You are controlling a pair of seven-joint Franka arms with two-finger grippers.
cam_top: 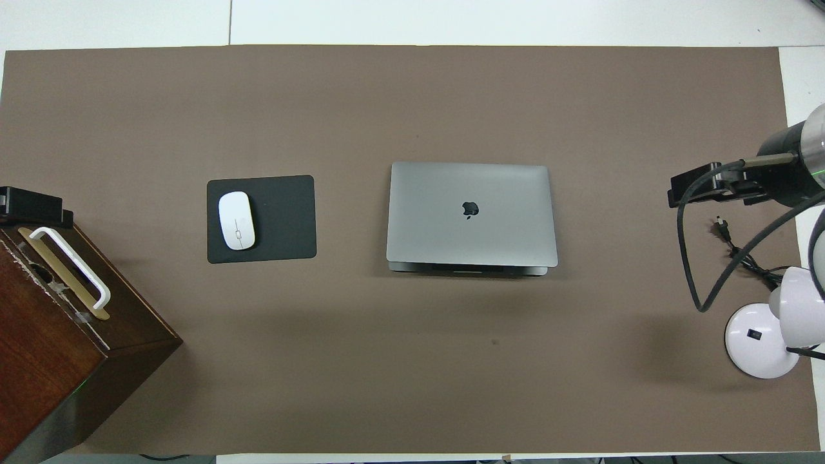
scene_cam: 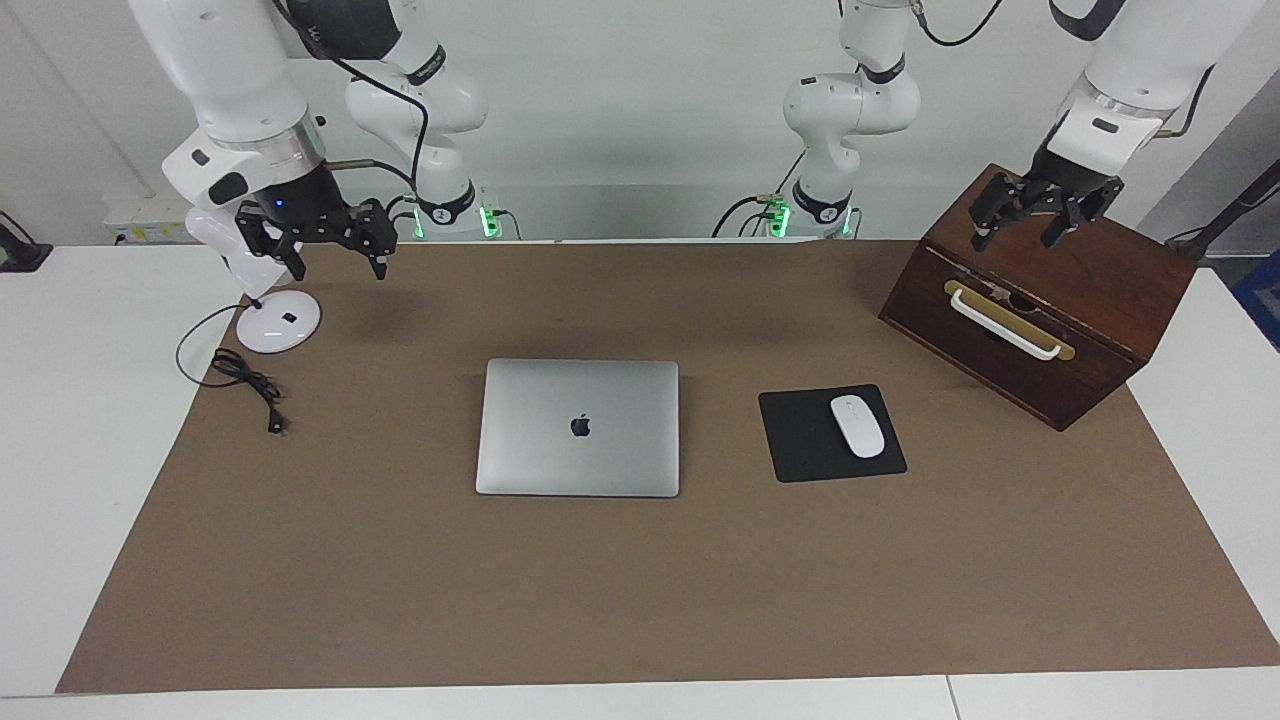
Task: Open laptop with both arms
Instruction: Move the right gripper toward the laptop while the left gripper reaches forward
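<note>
The laptop (scene_cam: 578, 427) lies slightly ajar in the middle of the brown mat, lid up with the dark apple logo showing; it also shows in the overhead view (cam_top: 470, 212). My right gripper (scene_cam: 338, 268) hangs open and empty in the air over the mat's edge at the right arm's end, above the desk lamp; it also shows in the overhead view (cam_top: 699, 183). My left gripper (scene_cam: 1014, 243) hangs open and empty over the wooden box at the left arm's end; its tip shows in the overhead view (cam_top: 32, 206). Both grippers are well apart from the laptop.
A black mouse pad (scene_cam: 800, 440) with a white mouse (scene_cam: 857, 425) lies beside the laptop toward the left arm's end. A dark wooden box (scene_cam: 1100, 300) with a white handle stands there too. A white desk lamp (scene_cam: 278, 325) and a black cable (scene_cam: 245, 380) sit at the right arm's end.
</note>
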